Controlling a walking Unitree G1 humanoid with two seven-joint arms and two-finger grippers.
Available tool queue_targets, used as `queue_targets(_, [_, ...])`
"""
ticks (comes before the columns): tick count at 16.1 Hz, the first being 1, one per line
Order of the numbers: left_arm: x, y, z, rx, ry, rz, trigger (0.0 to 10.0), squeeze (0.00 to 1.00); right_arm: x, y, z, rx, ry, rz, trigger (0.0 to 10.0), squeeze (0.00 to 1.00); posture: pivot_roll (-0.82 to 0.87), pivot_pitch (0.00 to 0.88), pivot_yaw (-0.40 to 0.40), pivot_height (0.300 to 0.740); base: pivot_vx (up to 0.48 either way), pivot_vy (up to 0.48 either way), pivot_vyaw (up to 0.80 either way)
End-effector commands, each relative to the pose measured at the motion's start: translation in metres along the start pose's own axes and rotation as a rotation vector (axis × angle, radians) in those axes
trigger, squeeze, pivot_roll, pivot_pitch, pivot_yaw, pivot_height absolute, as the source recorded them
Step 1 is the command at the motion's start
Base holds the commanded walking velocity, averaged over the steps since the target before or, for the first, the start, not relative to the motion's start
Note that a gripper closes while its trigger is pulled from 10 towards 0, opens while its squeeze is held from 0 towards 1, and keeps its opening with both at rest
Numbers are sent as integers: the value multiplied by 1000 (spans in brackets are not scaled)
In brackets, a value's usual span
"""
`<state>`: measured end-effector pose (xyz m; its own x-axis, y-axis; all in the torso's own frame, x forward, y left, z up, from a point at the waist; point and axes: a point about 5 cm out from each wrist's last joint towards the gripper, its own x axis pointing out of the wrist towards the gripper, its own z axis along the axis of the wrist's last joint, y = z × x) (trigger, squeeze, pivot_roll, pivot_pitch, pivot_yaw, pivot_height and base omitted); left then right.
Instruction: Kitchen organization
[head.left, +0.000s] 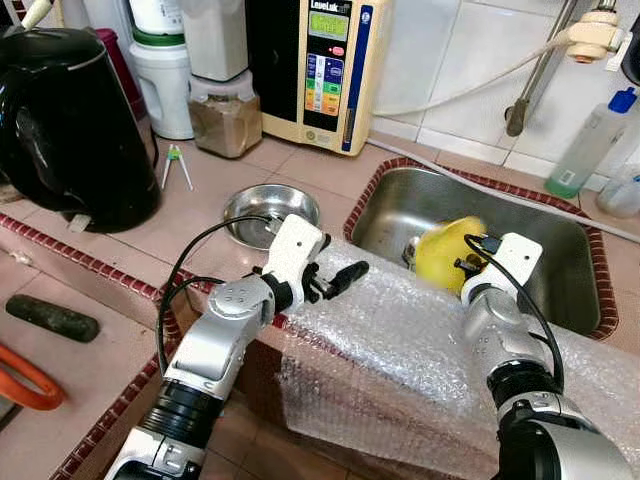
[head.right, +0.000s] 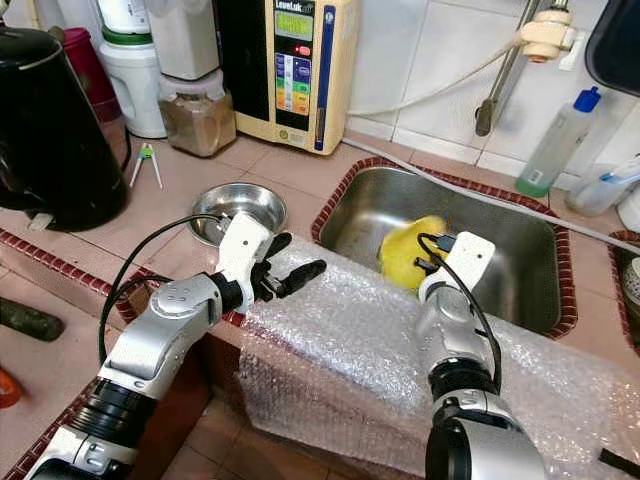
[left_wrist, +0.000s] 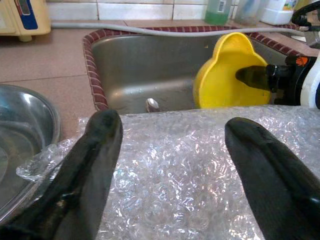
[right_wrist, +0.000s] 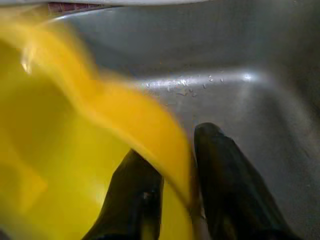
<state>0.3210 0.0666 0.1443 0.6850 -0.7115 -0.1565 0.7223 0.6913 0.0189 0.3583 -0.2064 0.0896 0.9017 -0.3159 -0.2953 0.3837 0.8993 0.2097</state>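
Over the sink (head.left: 560, 290), seen through the left eye, your right end effector (head.left: 470, 262) is down in the basin with a yellow dish (head.left: 440, 252) against its fingers. The dish stands tilted on edge rather than flat on the sink floor. A sheet of bubble wrap (head.left: 400, 350) drapes over the front lip of the counter (head.left: 200, 200), and your left end effector (head.left: 335, 280) hovers above its left end, just beside a small steel bowl (head.left: 268, 208).

From the right eye you get the same layout: a black kettle (head.right: 45, 130) well to the left, a water ioniser (head.right: 290, 70) against the tiled wall, and a bottle (head.right: 555, 145) behind the sink.

Through the left wrist camera, the left fingers (left_wrist: 90, 165) are spread wide with nothing between them, the wrap lying below.

Through the right wrist camera, the rim of the yellow dish passes between the two right fingers (right_wrist: 230, 180), one inside the dish and one outside, closed narrowly on it. The yellow is smeared with blur, so how firm the pinch is cannot be read.

By my reading, you are at the step of lifting the dish out of the sink. Next you need to raise it clear of the front wall and the wrap, keeping the thin rim from pivoting in the pinch.
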Motion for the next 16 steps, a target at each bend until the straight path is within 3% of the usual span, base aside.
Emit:
queue_targets(1, [3, -4, 6, 24, -4, -17, 10000, 1000, -3, -3, -21, -18, 81, 1, 10000, 1000, 43, 37, -31, 740, 0, 0, 0])
queue_targets(2, [3, -4, 6, 20, 0, -12, 10000, 1000, -3, -4, -22, -76, 73, 0, 10000, 1000, 41, 34, -34, 740, 0, 0, 0])
queue_targets(4, [3, -3, 5, 19, 3, -9, 10000, 1000, -3, -3, -20, -98, 60, 18, 10000, 1000, 41, 33, -34, 740, 0, 0, 0])
queue_targets(9, [3, -4, 5, 22, 7, -14, 10000, 1000, -4, 3, -19, -72, 52, 59, 10000, 1000, 38, 30, -33, 740, 0, 0, 0])
queue_targets(10, [4, -4, 5, 24, 7, -14, 10000, 1000, -6, 20, -18, 6, 53, 183, 10000, 1000, 35, 31, -28, 740, 0, 0, 0])
queue_targets(11, [5, -3, 7, 23, 2, -6, 10000, 1000, -11, 40, -18, 8, 59, 337, 10000, 1000, 36, 31, -28, 740, 0, 0, 0])
queue_targets(12, [5, -3, 6, 22, 3, -6, 10000, 1000, -11, 40, -19, -9, 67, 335, 10000, 1000, 34, 32, -28, 740, 0, 0, 0])
queue_targets(13, [4, -4, 5, 20, 7, -3, 10000, 1000, -13, 46, -22, 84, 136, 426, 10000, 1000, 35, 33, -28, 740, 0, 0, 0])
queue_targets(14, [3, -4, 4, 20, 9, -2, 10000, 1000, -13, 48, -22, 116, 154, 460, 10000, 1000, 35, 33, -28, 740, 0, 0, 0])
queue_targets(16, [3, -2, 5, 16, 8, 6, 10000, 1000, -11, 42, -19, 64, 136, 439, 10000, 1000, 36, 34, -30, 740, 0, 0, 0])
